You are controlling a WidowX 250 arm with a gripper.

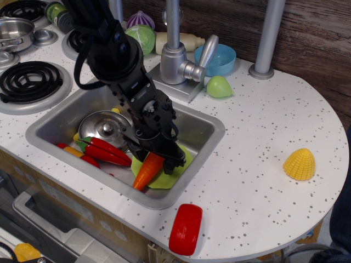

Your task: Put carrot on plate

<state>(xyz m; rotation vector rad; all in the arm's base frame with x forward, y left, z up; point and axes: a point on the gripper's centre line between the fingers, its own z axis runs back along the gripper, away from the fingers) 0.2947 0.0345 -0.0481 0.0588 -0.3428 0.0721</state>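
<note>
The orange carrot lies tip-down toward the front left, over the near edge of the lime-green plate in the right part of the sink. My black gripper is low in the sink, opening around the carrot's thick upper end. The leafy top is hidden by the fingers. Whether the carrot rests on the plate or hangs just above it I cannot tell.
The steel sink also holds a steel pot lid and red chili peppers. A red block lies at the counter's front edge. The faucet, blue bowl, green pear shape and yellow shell shape are around.
</note>
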